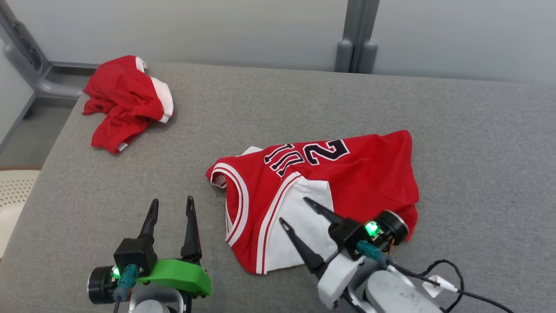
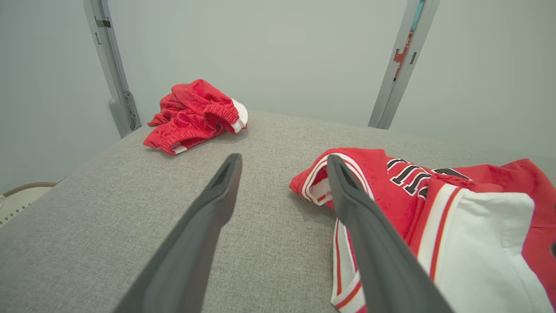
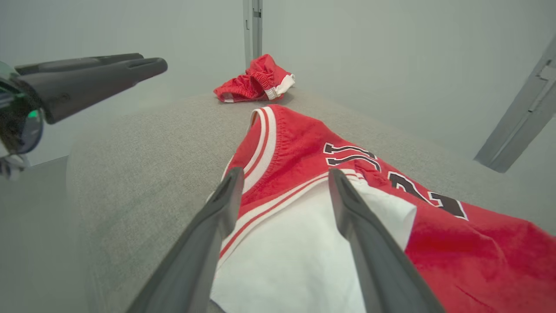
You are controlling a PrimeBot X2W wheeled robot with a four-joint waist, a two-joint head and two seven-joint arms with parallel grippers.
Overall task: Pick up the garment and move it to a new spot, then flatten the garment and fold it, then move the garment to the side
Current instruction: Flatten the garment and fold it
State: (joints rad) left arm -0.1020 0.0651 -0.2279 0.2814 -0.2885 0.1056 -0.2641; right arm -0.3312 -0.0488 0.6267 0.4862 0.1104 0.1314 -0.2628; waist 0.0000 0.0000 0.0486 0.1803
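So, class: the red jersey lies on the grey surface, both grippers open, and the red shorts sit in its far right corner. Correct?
No: the head view shows the red shorts in the far left corner. The red jersey does lie on the grey surface, with left gripper and right gripper both open.
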